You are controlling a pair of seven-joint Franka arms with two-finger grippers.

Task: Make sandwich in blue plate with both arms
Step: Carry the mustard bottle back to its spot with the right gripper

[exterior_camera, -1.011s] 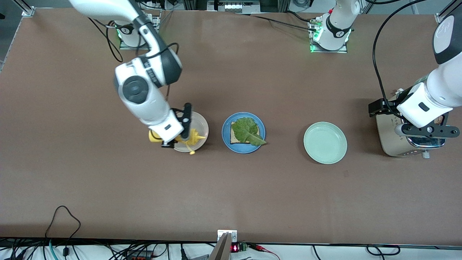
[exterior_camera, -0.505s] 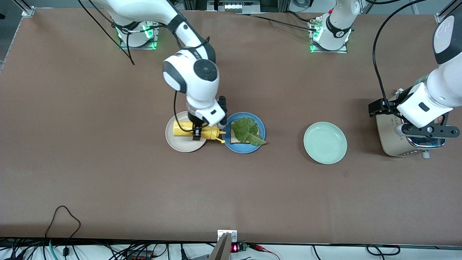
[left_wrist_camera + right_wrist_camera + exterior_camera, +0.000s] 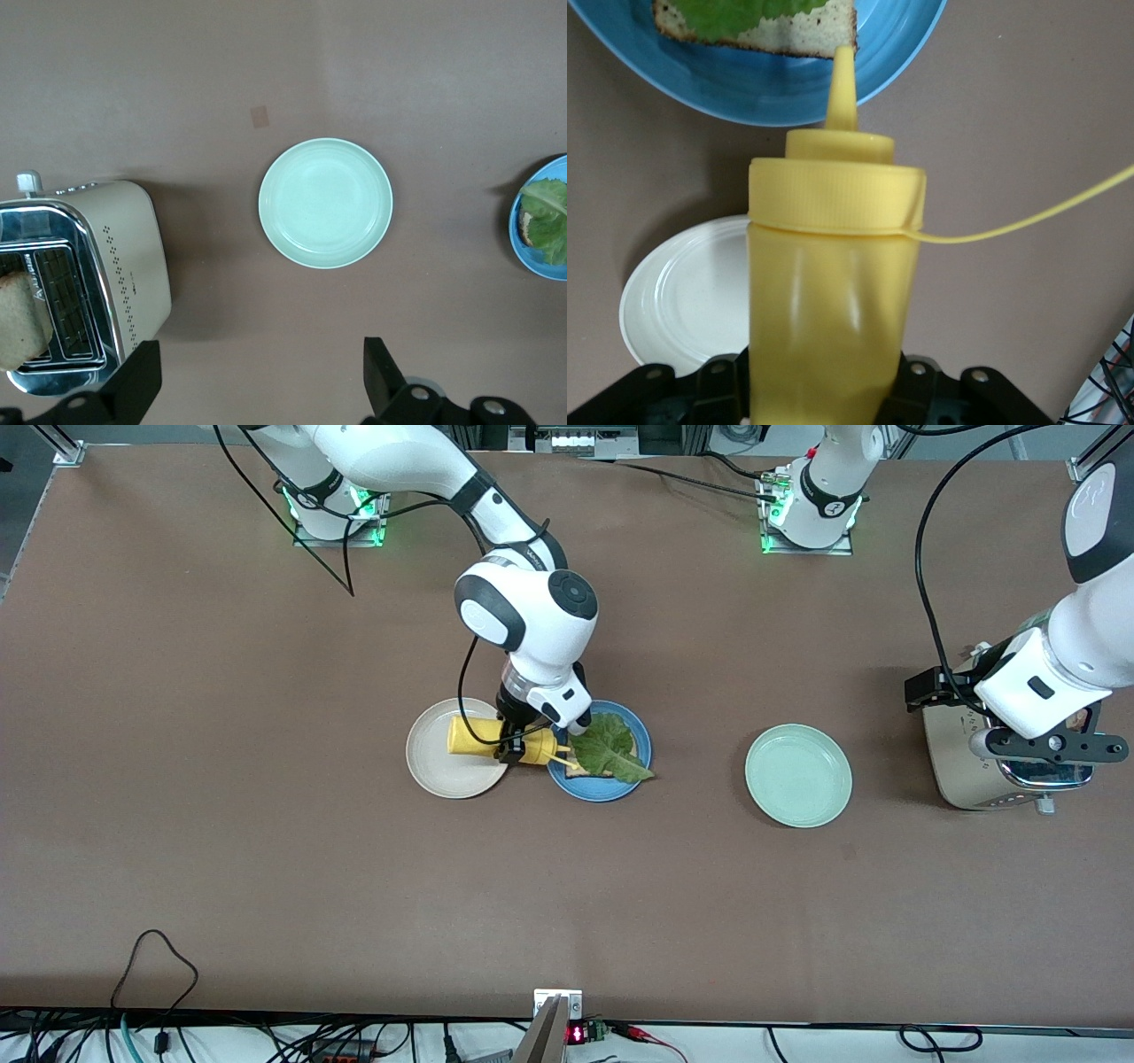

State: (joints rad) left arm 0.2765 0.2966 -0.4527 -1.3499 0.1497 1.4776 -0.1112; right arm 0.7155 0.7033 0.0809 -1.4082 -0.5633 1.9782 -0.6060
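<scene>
Right gripper (image 3: 514, 746) pinches yellow mustard bottle (image 3: 505, 742), nozzle over blue plate (image 3: 598, 788) rim, mid-desk. Tip farther over lettuce (image 3: 609, 747) on bread slice (image 3: 799, 33) before squeezing. Left gripper (image 3: 1045, 746) waits spread above toaster (image 3: 966, 766).

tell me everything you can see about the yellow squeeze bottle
The yellow plastic squeeze bottle looks soft and glossy, with a ribbed screw cap, a tapered nozzle and a thin yellow tether strand trailing from the cap. The right end effector is shut on its body and holds it tipped on its side in the air. It spans the gap between the round beige-white plate and the round bright blue plate, its nozzle over the blue plate's rim, pointing toward the bread slice and the lettuce there.
</scene>
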